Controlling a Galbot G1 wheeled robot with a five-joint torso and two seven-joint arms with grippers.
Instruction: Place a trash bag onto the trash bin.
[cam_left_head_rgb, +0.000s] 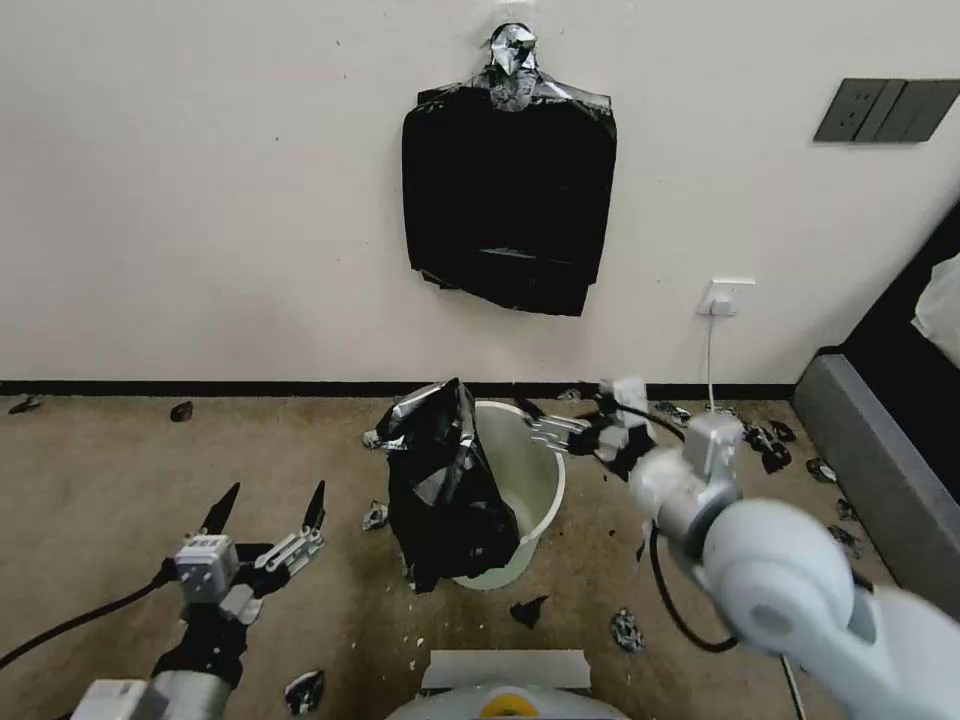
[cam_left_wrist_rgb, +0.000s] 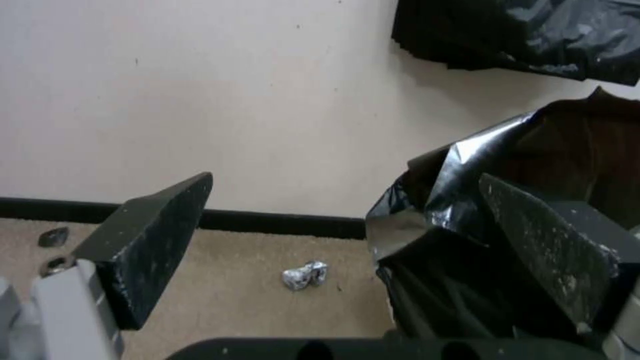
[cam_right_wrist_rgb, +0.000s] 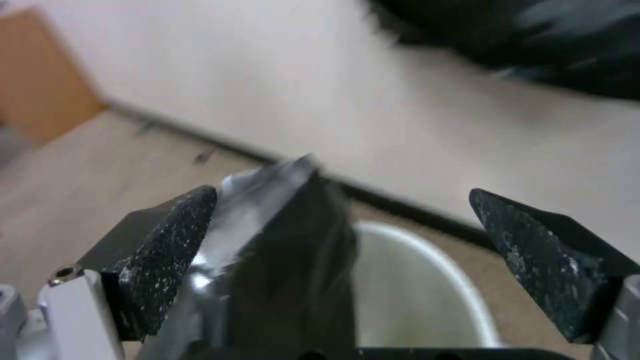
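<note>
1. Look at the centre of the head view: your trash bin (cam_left_head_rgb: 520, 480) stands on the tan carpet (cam_left_head_rgb: 120, 470), just below the black baseboard line.
2. The trash bag (cam_left_head_rgb: 445, 485) hangs over the bin's left rim. Most of it spills down the outside wall to the carpet, and a crumpled peak rises above the rim.
3. The right side of the rim and the pale inside of the bin are bare, so the bag covers one side only.
4. Your right gripper (cam_left_head_rgb: 535, 432) sits right of centre in the head view, over the bin's upper right rim, pointing left toward the bag. Its jaws stand wide apart and hold nothing.
5. In the right wrist view you see the bag (cam_right_wrist_rgb: 280, 240) between those parted jaws, with the bin (cam_right_wrist_rgb: 420, 295) behind it.
6. Your left gripper (cam_left_head_rgb: 268, 505) hangs at lower left of the head view, well apart from the bin. Its jaws are spread and empty.
7. In the left wrist view the bag (cam_left_wrist_rgb: 467, 210) fills the right half of the frame, behind one spread jaw.
8. High on the wall, upper centre of the head view, the bundle of bags (cam_left_head_rgb: 510, 200) hangs from its silvery top.
9. Torn black scraps (cam_left_head_rgb: 528, 610) dot the carpet around the bin.
</note>
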